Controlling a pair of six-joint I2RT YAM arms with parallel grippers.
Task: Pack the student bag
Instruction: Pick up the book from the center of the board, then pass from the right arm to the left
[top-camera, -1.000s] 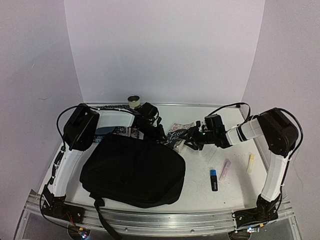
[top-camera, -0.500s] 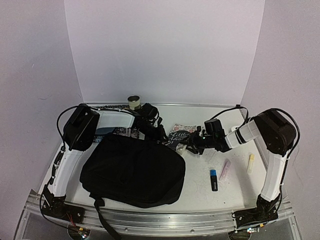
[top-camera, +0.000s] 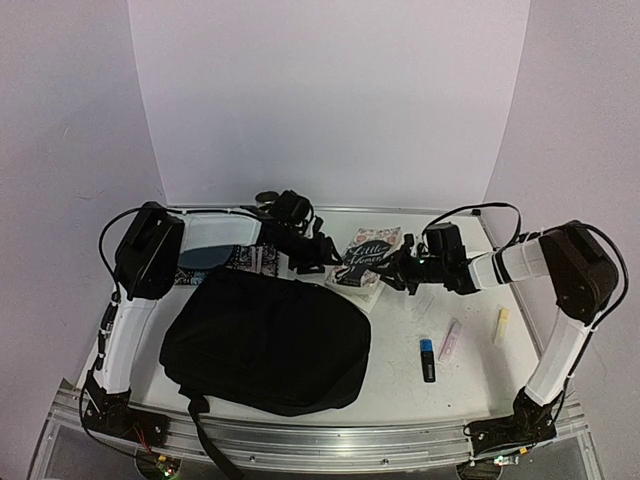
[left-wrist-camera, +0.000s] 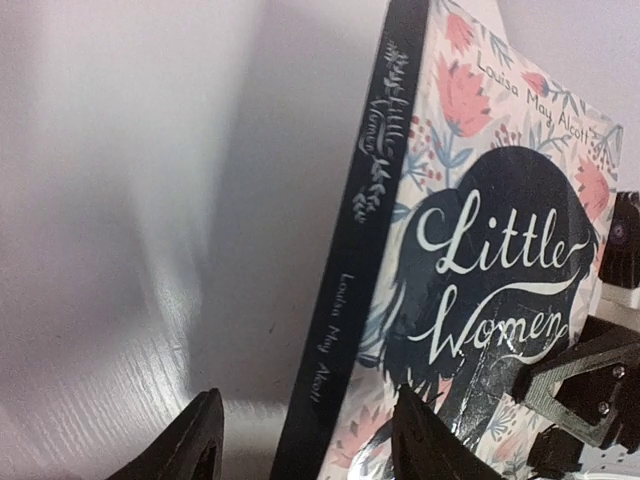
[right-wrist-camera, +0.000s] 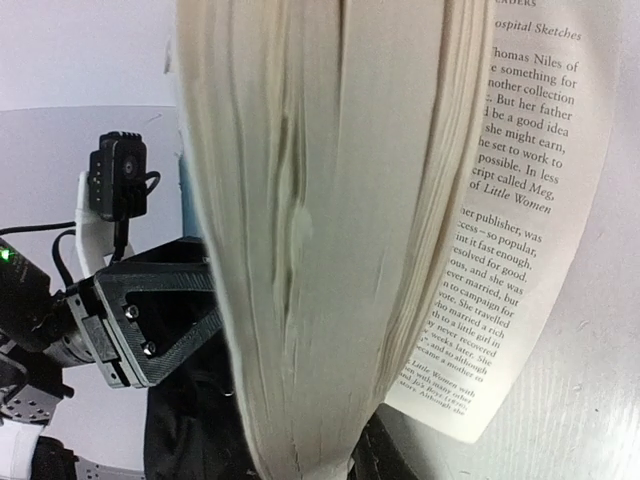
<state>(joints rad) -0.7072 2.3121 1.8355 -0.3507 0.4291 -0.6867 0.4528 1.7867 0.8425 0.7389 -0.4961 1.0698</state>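
White table (top-camera: 470, 385) — student bag (top-camera: 265, 340), pink pen (top-camera: 450, 340) to its right.

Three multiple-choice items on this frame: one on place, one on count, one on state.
1. Where is the book relative to the student bag? A on top; B past its far right corner; C inside.
2. Small sticks lying right of the bag? A one; B three; C six.
3. The left pincer is: A open; B shut on a strap; C unseen.
B: the book stands beyond the bag, at the right pincer.
B: black-blue stick, pink stick, yellow stick.
A: its fingers stand apart.
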